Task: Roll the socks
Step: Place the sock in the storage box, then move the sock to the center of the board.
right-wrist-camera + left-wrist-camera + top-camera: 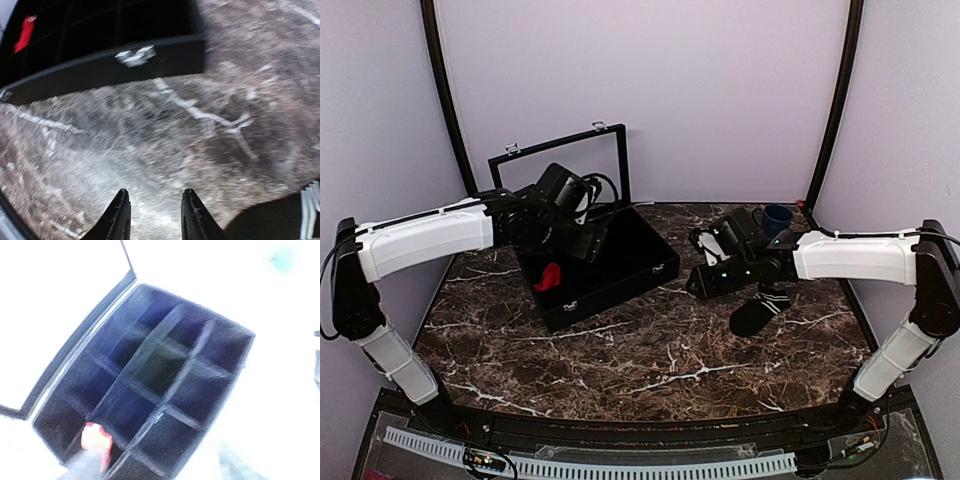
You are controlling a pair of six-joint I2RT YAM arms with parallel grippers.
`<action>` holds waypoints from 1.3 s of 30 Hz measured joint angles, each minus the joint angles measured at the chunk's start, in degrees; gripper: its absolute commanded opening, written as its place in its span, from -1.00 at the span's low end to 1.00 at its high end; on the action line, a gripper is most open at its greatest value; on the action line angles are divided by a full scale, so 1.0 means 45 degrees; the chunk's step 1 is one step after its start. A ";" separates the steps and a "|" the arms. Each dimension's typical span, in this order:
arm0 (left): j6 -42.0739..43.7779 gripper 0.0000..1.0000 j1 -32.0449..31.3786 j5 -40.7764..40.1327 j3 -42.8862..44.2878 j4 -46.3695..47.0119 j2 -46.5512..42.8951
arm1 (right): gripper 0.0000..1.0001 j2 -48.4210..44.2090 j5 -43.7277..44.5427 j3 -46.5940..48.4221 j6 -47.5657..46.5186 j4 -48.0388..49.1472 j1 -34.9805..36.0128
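Black sock (758,312) lies on the table (650,370) beside my low-stretched right arm's tool (155,192), fingers apart and empty; I cannot tell my left tool's (582,238) grip.

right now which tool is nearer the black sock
Right. The right tool hangs open just beside the black sock. The left tool is far off, over the black case.
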 measured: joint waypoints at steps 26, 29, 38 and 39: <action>0.1044 0.80 -0.0442 0.4571 -0.5576 0.6581 -0.5090 | -0.31 -0.0311 0.4930 -0.0330 0.1467 -0.3060 -0.0146; 0.1200 0.80 -0.0879 0.4493 -0.5576 0.6547 -0.5090 | -0.29 0.0534 0.4435 -0.0461 0.1729 -0.3439 -0.0151; 0.1530 0.79 -0.1413 0.4250 -0.5576 0.6421 -0.5042 | -0.28 0.1987 0.3643 -0.0461 0.1933 -0.3784 -0.0165; 0.1554 0.79 -0.1428 0.4235 -0.5576 0.6421 -0.5032 | -0.29 0.2025 0.3570 -0.0461 0.1943 -0.3784 -0.0175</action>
